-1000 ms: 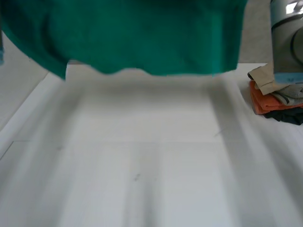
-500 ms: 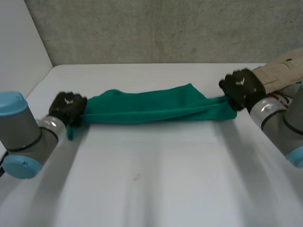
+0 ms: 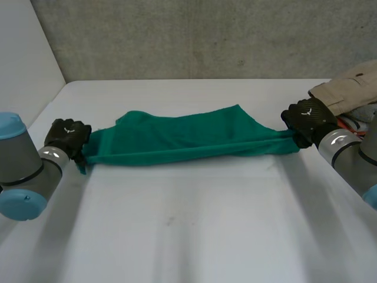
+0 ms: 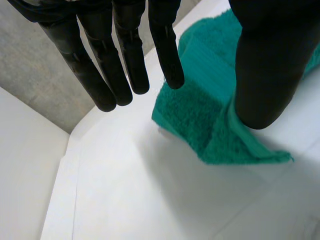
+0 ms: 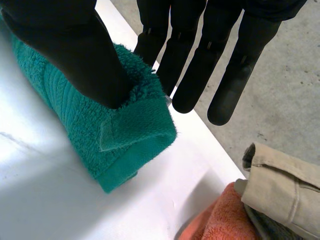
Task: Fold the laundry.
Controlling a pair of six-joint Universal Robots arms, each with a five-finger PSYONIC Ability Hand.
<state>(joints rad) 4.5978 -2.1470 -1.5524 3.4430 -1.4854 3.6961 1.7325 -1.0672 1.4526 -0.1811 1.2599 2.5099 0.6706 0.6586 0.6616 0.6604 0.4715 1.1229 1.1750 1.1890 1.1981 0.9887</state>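
A green towel [image 3: 177,138] lies on the white table [image 3: 188,224], folded lengthwise and stretched into a long band between my two hands. My left hand [image 3: 68,137] is at the band's left end. In the left wrist view its fingers [image 4: 125,60] are straight and stand away from the thumb [image 4: 270,65], and the towel's end [image 4: 200,115] rests on the table beneath the thumb. My right hand [image 3: 306,118] is at the right end. There the thumb [image 5: 75,45] presses the towel's folded corner [image 5: 125,135] against straight fingers [image 5: 200,60].
A pile of folded clothes sits at the table's far right, just behind my right hand: a beige piece [image 3: 347,97] [image 5: 280,180] on top, an orange one [image 5: 225,215] under it. A grey wall runs behind the table.
The towel came down from close in front of the head camera onto the table. Since then the left hand has moved left and its fingers have opened. The right hand has shifted slightly right.
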